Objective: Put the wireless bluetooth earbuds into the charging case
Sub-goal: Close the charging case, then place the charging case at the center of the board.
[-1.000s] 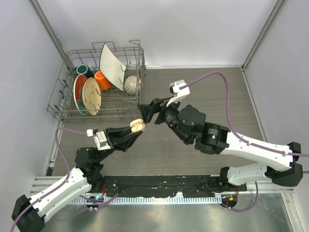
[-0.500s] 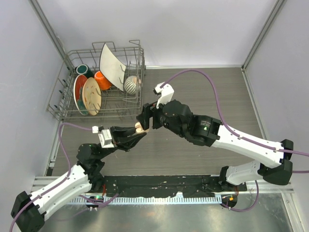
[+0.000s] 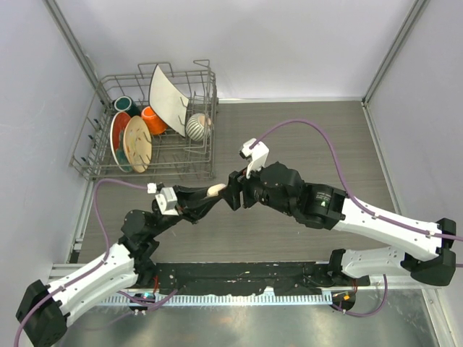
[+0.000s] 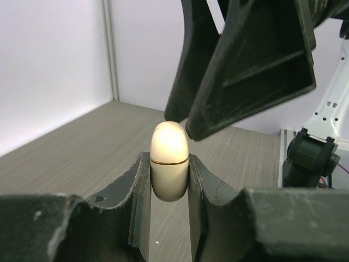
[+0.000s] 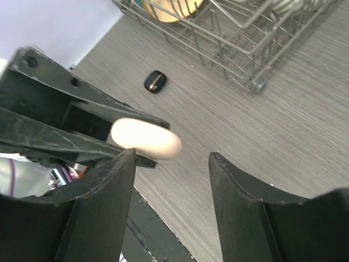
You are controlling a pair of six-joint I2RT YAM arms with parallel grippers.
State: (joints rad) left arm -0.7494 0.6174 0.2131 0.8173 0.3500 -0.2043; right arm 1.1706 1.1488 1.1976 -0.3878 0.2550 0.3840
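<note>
Case [image 5: 146,139], cream, pinched in left gripper [image 4: 169,164] — right gripper [image 5: 172,154], jaws half apart, at its 12 o'clock tip.

Grey wood-grain table [image 3: 304,123]; cream case [image 4: 169,164]; black case [image 5: 155,81].

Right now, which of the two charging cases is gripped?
The cream-white case, clamped upright in the left gripper; the black case lies loose on the table.
</note>
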